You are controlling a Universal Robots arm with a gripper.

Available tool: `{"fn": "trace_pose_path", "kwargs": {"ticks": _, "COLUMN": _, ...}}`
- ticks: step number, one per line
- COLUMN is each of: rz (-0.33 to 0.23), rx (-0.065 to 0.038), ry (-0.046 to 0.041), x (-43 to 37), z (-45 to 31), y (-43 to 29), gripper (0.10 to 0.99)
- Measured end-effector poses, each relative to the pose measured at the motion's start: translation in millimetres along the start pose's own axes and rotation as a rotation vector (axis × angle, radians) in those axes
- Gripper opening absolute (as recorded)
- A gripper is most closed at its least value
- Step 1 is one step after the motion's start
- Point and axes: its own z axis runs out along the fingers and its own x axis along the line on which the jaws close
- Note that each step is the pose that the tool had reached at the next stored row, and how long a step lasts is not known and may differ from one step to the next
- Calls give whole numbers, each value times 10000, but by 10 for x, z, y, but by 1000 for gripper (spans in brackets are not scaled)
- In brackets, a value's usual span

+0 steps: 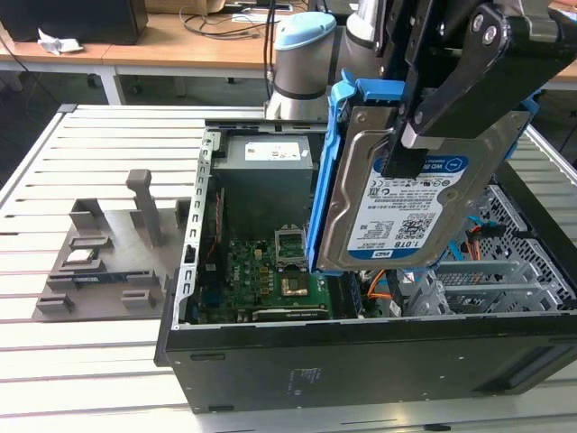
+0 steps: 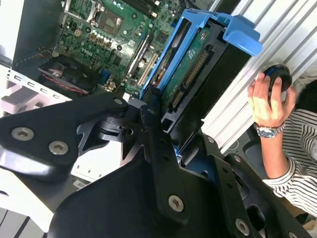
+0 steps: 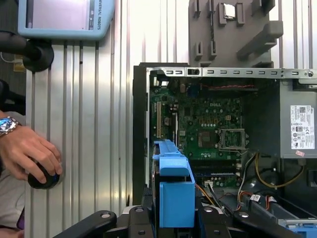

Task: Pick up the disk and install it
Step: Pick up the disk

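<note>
The end effector (image 1: 407, 144) is clamped on the disk (image 1: 397, 212), holding it on edge just above the open computer case (image 1: 361, 365), with its long axis near upright. The exterior view shows its labelled face; the second wrist view shows its connector edge and a person's hand (image 2: 265, 101) over the tabletop (image 2: 282, 29)

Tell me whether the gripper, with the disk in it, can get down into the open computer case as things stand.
Probably yes: the gripper holds the disk above the computer case, whose side is open, with nothing between. Loose cables inside might snag.
</note>
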Motion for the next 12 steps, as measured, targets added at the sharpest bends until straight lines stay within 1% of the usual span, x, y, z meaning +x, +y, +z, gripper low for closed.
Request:
{"fn": "trace_pose_path", "kwargs": {"ticks": 4, "rz": 0, "rx": -2, "ry": 2, "x": -3, "z": -4, "y": -120, "gripper": 365}}
{"fn": "trace_pose_path", "kwargs": {"ticks": 12, "rz": 1, "rx": -1, "ry": 0, "x": -2, "z": -6, "y": -228, "gripper": 365}}
